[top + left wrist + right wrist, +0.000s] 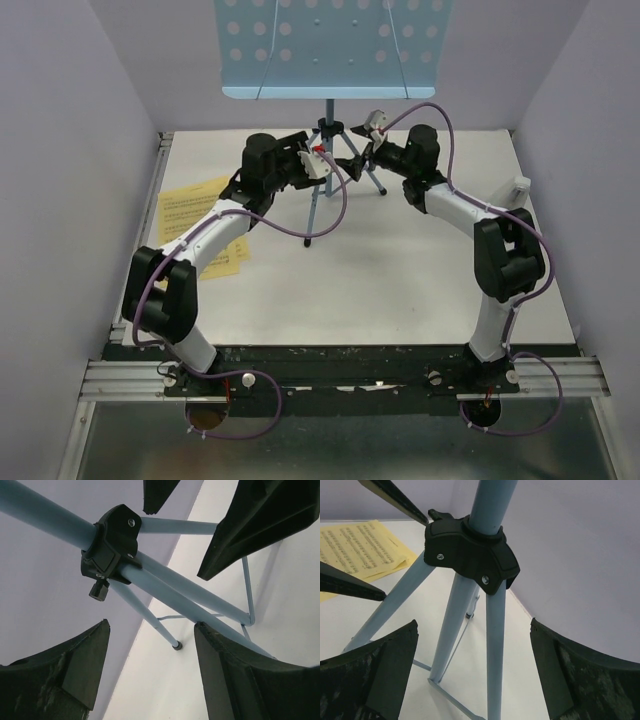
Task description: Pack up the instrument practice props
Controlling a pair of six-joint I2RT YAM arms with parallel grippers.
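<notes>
1. My left fingers [225,670] are apart and hold nothing. In the left wrist view the thin legs of the music stand [112,540] run through the gap between them, and I see no contact.
2. My right fingers [395,665] are spread wide and also empty. They face the black hub [470,550] where the legs meet the pole, with one pad at 7 o'clock and the other at 5 o'clock of it.
3. From above, both sets of fingers close in on that hub, the left from 9 o'clock and the right from 3 o'clock.
4. The stand is upright at 12 o'clock on the counter [400,290]. Its legs are splayed and its hole-punched desk [330,45] is up at the top.
5. The yellow music sheets [195,215] lie loose at 9 o'clock on the counter, partly under my left arm.
6. A small whitish piece [520,188] sits at 3 o'clock by the counter's edge, but I cannot make out what it is.
7. I judge the packing barely begun. The stand is unfolded, the sheets are not gathered, and I see no bag or box.
8. The next likely step is taking hold near the hub to fold the legs.
</notes>
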